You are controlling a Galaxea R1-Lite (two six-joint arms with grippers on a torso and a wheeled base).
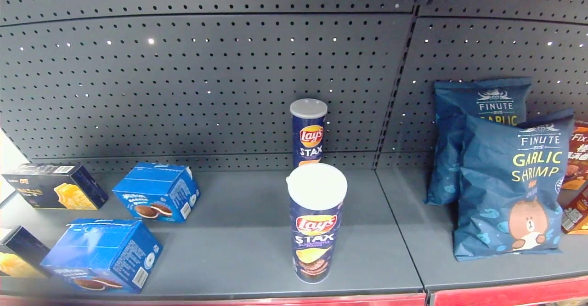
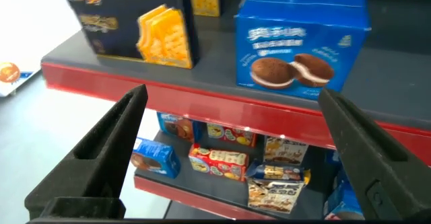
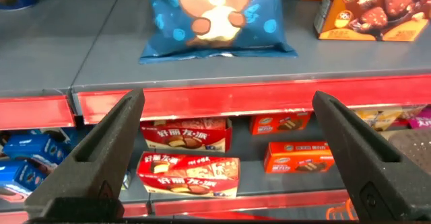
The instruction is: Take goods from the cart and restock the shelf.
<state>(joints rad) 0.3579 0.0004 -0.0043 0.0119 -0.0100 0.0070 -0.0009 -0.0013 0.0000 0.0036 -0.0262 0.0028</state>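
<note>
— Colours on your screen?
— I see a navy chip can [image 1: 316,232] with a white lid, a bright blue cookie box [image 1: 156,191], a navy snack bag [image 1: 505,205] with pale-blue blotches, and a grey shelf [image 1: 239,232] edged red.

pale floor [image 2: 27,130], small orange object [image 2: 8,71].

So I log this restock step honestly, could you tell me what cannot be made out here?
Head view: the rear chip can has its base hidden by the front chip can.
Head view: the rear snack bag is mostly covered by the front snack bag.
Head view: the orange boxes are cut off by the picture's edge.
Left wrist view: lower-shelf packets are partly hidden behind the fingers of the left gripper.
</note>
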